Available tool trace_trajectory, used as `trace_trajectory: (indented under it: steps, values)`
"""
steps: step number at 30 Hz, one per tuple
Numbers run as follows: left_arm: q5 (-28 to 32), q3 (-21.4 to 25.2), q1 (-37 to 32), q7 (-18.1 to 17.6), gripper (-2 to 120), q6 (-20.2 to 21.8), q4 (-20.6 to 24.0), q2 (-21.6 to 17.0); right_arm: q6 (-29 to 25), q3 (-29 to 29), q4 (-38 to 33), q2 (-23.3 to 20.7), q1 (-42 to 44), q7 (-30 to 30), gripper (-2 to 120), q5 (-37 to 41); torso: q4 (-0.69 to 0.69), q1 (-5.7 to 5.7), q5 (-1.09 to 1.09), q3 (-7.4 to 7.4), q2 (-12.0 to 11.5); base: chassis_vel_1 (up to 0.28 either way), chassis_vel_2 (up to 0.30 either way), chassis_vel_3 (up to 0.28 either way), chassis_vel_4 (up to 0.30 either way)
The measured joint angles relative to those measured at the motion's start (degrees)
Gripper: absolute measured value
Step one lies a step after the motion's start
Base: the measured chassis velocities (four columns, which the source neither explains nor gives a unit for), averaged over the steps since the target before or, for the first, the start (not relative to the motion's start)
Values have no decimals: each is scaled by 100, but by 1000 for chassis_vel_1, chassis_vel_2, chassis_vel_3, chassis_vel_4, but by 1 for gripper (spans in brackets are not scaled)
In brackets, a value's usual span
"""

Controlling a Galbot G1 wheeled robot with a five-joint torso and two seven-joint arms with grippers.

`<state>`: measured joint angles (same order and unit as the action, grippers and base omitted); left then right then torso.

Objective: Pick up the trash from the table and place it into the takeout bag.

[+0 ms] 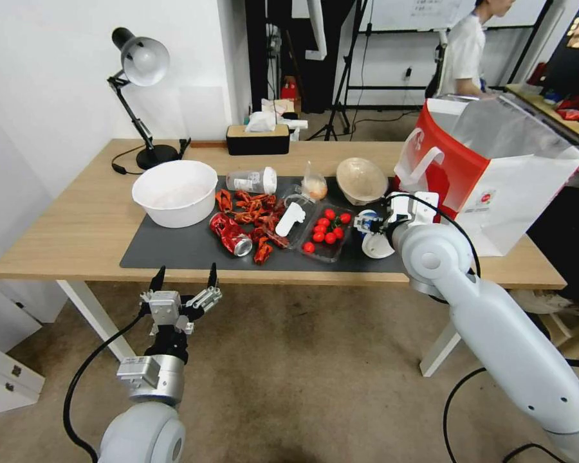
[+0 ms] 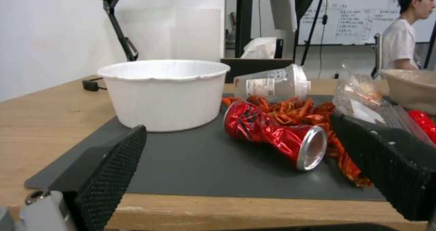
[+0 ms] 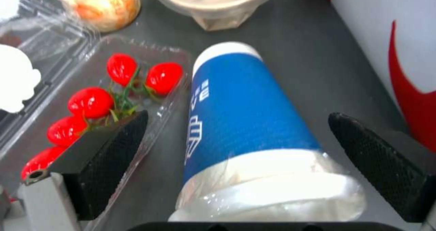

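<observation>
The blue paper cup (image 3: 245,108) lies on its side on the dark mat (image 1: 180,247), white lid toward my wrist. My right gripper (image 3: 237,119) hangs open over it, one finger on each side, close to the takeout bag (image 1: 495,173) standing at the table's (image 1: 77,218) right end. Behind the cup are the beige lidded bowl (image 1: 361,179) and the small clear food bag (image 1: 314,185). The clear white-lidded cup (image 1: 252,181) lies tipped over mid-mat, with the crushed red can (image 1: 231,235) in front of it. Low in front of the table's front edge, my left gripper (image 1: 185,273) stands open, facing the can (image 2: 272,135).
A big white bowl (image 1: 174,191) stands at the mat's left. Red crayfish shells (image 1: 251,209) and a clear tray of cherry tomatoes (image 1: 328,231) crowd the middle, right beside the blue cup. A desk lamp (image 1: 141,64) and a tissue box (image 1: 257,138) line the back edge.
</observation>
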<state>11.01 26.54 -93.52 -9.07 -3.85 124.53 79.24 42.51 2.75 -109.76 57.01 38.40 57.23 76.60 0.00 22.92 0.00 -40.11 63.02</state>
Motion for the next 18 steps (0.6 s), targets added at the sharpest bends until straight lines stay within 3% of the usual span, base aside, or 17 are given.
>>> trace_trajectory:
  steps: [18]
  values:
    - [-14,-33,40,-1,100,-24,-65,-6,0,35,117,-4,191,-3,100,-11,0,0,0,0,0,0,0,0,0]
